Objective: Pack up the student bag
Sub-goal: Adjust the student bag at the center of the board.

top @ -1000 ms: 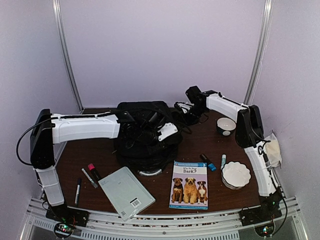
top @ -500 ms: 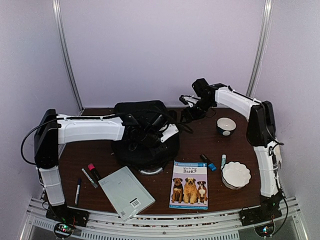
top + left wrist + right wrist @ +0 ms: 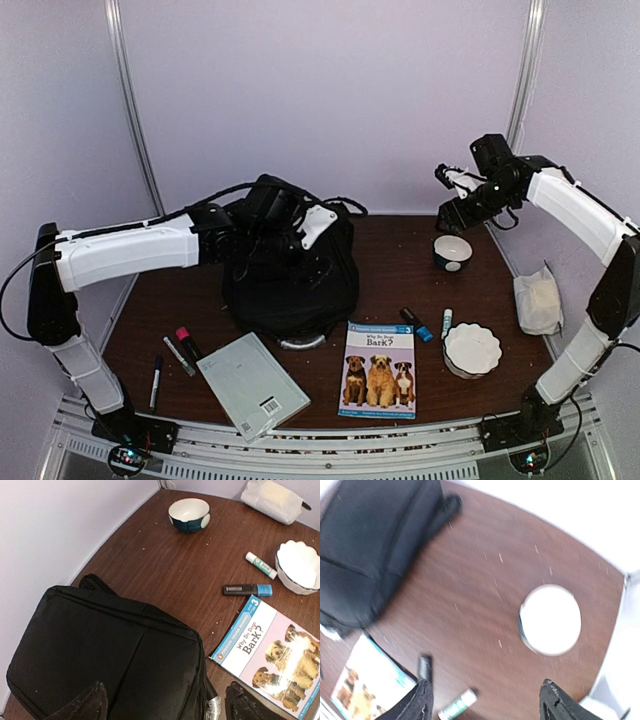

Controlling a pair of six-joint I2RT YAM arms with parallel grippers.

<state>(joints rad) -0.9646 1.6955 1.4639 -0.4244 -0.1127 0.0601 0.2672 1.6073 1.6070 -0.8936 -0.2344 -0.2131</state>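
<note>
- A large black soft fabric backpack lies on the dark brown wooden bench. It is left of centre and toward the far edge, with its grey-silver handle at the near end.
- The left gripper hangs above the backpack, clear of the fabric. Its two fingers are spread wide with nothing between them.
- The right gripper is raised over the far right corner (its wrist view is blurred), with its fingers spread apart and empty.
- A dark blue bowl with a white inside sits near the far right corner, well apart from the backpack.
- A white scalloped dish sits toward the near right. A white glue stick and a black marker with a blue cap lie just to its left.
- A thin book with three dogs on its cover lies by the near edge, in front of the backpack. A grey notebook lies to its left.
- A red-capped marker, a silver pen and a black pen lie toward the near left corner.
- A crumpled white plastic bag rests at the right edge.
</note>
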